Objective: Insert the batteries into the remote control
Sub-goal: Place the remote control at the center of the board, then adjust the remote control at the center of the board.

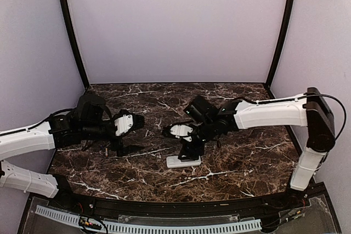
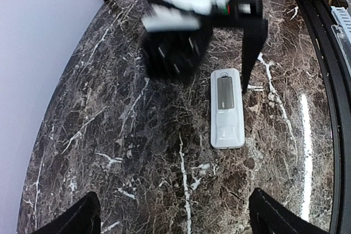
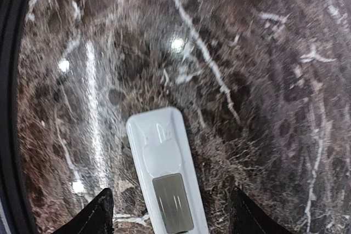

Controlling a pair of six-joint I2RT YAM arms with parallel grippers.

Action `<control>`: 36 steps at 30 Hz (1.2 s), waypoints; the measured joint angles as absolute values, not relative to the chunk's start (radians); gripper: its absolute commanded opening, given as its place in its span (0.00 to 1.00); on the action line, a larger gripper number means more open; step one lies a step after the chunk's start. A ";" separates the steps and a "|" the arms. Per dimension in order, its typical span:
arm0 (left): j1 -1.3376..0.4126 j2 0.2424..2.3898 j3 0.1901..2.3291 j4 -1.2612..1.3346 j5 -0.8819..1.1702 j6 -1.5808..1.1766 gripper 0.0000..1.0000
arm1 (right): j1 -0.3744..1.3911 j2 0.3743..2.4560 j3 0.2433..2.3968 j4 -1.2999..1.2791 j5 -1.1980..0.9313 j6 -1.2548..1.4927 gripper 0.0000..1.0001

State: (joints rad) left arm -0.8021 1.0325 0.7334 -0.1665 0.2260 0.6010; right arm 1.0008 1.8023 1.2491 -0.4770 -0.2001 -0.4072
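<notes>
Right claw [image 3: 171, 217], wide and empty like the left claw [image 2: 175, 220], should straddle the slim white plastic remote control [image 3: 167, 184] squarely.

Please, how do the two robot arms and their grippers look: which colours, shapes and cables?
The left arm and the right arm both have white tube-like shells joined by black joints. A thin black cable loops along the right arm. The left gripper and the right gripper are black with white plates on the body. Their fingers are flat, black and tapered.
</notes>
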 measured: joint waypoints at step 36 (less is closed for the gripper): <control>-0.960 1.589 0.797 -0.048 0.210 0.545 0.86 | 0.938 1.476 0.883 -0.414 -0.103 0.670 0.43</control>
State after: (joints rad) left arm -0.9596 1.5890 0.7971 -0.0483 0.2096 0.5449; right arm 0.9379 1.4761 0.8833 -0.4145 -0.1028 0.6697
